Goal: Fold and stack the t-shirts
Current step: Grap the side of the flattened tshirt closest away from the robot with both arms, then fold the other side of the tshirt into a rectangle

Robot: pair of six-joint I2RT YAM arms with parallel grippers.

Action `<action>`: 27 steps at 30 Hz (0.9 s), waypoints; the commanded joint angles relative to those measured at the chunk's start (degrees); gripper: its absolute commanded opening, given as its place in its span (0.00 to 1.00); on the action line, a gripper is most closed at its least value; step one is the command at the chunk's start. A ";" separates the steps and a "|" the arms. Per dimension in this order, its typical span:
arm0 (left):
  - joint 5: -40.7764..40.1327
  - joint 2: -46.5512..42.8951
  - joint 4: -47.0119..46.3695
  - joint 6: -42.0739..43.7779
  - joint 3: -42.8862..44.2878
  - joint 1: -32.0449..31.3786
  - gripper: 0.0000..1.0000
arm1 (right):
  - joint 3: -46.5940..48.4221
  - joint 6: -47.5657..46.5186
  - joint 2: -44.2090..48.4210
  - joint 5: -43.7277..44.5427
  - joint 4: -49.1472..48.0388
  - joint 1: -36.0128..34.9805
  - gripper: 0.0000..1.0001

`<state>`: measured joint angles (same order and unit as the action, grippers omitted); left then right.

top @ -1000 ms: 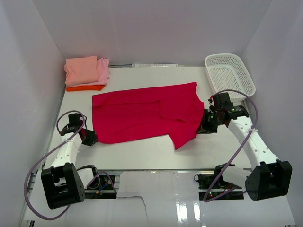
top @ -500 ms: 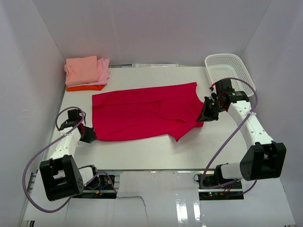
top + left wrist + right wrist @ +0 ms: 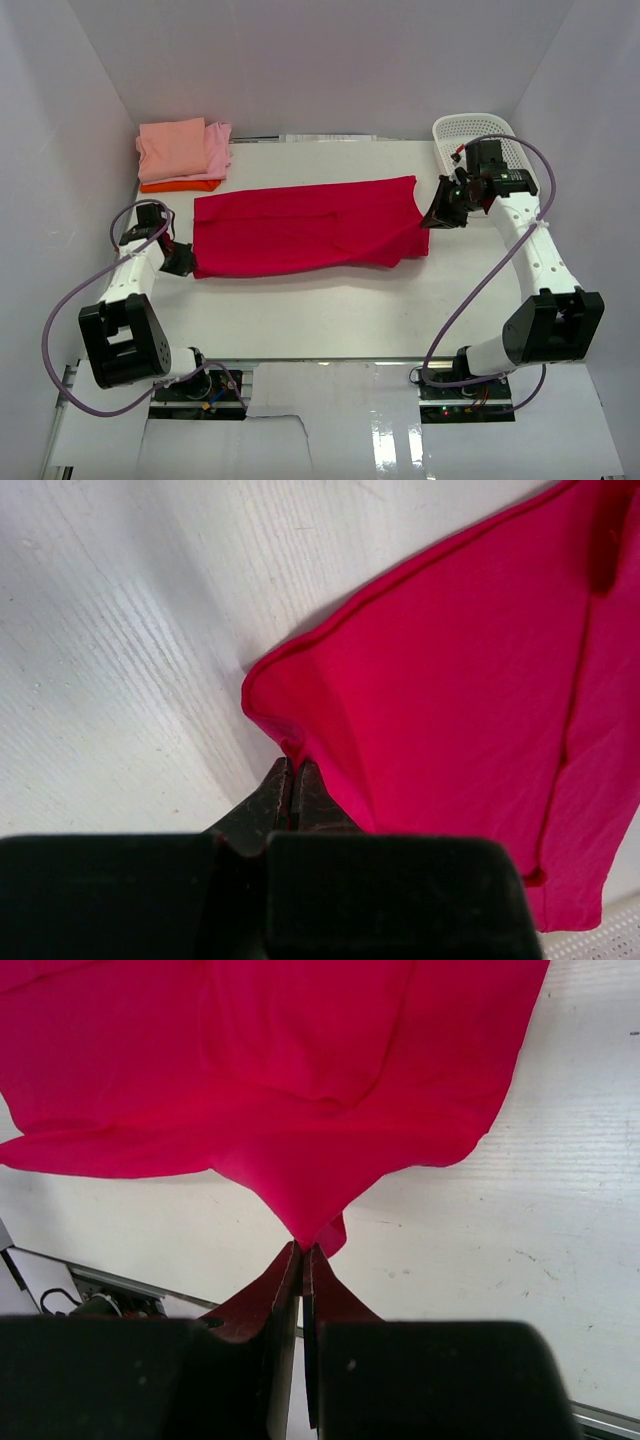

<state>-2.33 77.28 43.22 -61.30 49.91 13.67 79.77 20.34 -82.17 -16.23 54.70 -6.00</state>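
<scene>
A large crimson-red t-shirt (image 3: 300,228) lies spread across the middle of the table, its near edge lifted and carried back over itself. My left gripper (image 3: 188,262) is shut on the shirt's near left corner (image 3: 290,748), pinching a small fold of cloth. At the right end, my right gripper (image 3: 432,220) is shut on a bunched point of the same shirt (image 3: 305,1238), which hangs from the closed jaws above the table. Folded salmon-pink (image 3: 172,147), light pink (image 3: 220,148) and orange (image 3: 180,185) t-shirts are stacked at the back left corner.
A white lattice basket (image 3: 486,150) stands at the back right, just behind my right arm. White walls close in the table on the left, back and right. The table's near edge (image 3: 320,360) runs beyond both arm bases.
Both grippers have carried the shirt's near edge away from me, toward the back. The near right flap that hung forward now lies drawn up over the shirt, which looks narrower front to back.
</scene>
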 commanded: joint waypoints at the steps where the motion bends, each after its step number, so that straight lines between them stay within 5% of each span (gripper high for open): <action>1: 0.04 0.15 0.20 -1.02 2.64 0.30 0.00 | 3.81 -1.00 -1.14 -0.03 1.29 0.46 0.08; 27: -0.75 10.79 -0.33 1.00 14.24 0.22 0.00 | 14.01 -0.83 -11.60 1.73 -1.17 1.69 0.08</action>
<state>-2.13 88.01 43.42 -60.84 60.53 13.67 90.67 20.32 -93.45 -14.90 55.16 -4.82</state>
